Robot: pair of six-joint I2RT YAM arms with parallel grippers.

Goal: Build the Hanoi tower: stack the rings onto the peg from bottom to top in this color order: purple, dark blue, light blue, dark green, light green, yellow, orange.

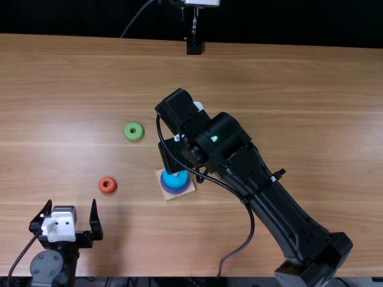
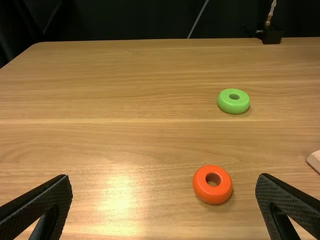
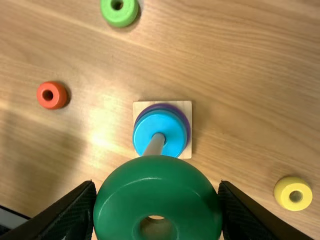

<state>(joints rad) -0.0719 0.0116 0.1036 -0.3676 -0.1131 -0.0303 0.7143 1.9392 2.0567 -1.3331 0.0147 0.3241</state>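
Dark green ring sits between the fingers of the right gripper, clamped from both sides, held off the table over the far side of the base. From the right wrist view it covers the top end of the peg; can't tell if the peg is in its hole. Light blue ring is on the peg, purple ring showing underneath.

Loose on the table: light green ring left and far of the base, orange ring to the left, yellow ring to the right. All three lie flat.

Left gripper is at the near left, fingers spread wide, nothing in them, orange ring just beyond.
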